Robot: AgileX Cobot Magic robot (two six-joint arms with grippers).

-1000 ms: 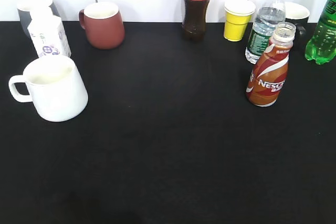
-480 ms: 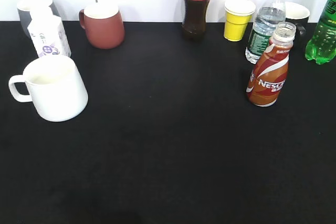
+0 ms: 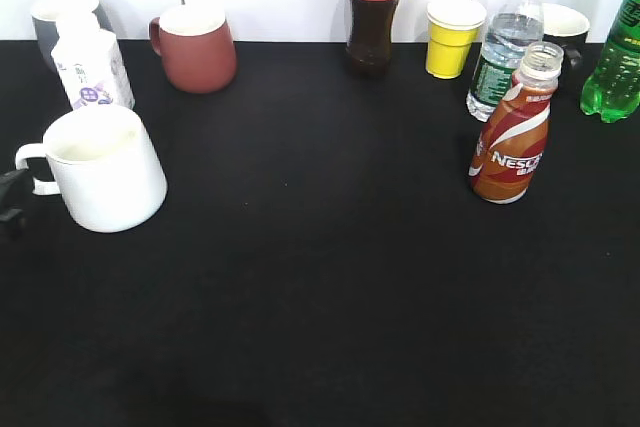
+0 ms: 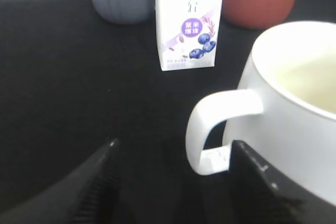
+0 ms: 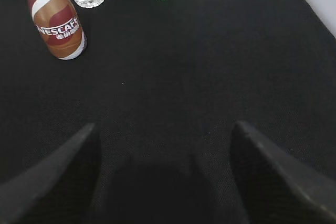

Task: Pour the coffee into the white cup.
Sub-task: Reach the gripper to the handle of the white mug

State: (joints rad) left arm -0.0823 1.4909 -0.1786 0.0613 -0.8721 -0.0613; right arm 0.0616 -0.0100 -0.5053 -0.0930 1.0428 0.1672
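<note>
The white cup [image 3: 105, 167] stands at the left of the black table, its loop handle to the left; it also shows in the left wrist view [image 4: 294, 108]. My left gripper [image 3: 10, 202] [image 4: 173, 153] is open just left of the cup, with the handle between its fingers, the right finger close to the cup wall. The Nescafe coffee bottle [image 3: 513, 127] stands upright and uncapped at the right, also in the right wrist view [image 5: 55, 17]. My right gripper [image 5: 165, 135] is open and empty over bare table, well short of the bottle, and out of the exterior view.
A white carton [image 3: 90, 65], grey mug [image 3: 60, 22] and dark red mug [image 3: 197, 47] stand behind the cup. Along the back are a cola bottle [image 3: 373, 12], yellow paper cup [image 3: 453, 37], water bottle [image 3: 505, 47], black cup [image 3: 570, 32] and green bottle [image 3: 618, 57].
My left gripper has come into the exterior view at the left edge, next to the cup's handle. Nothing else has moved.
</note>
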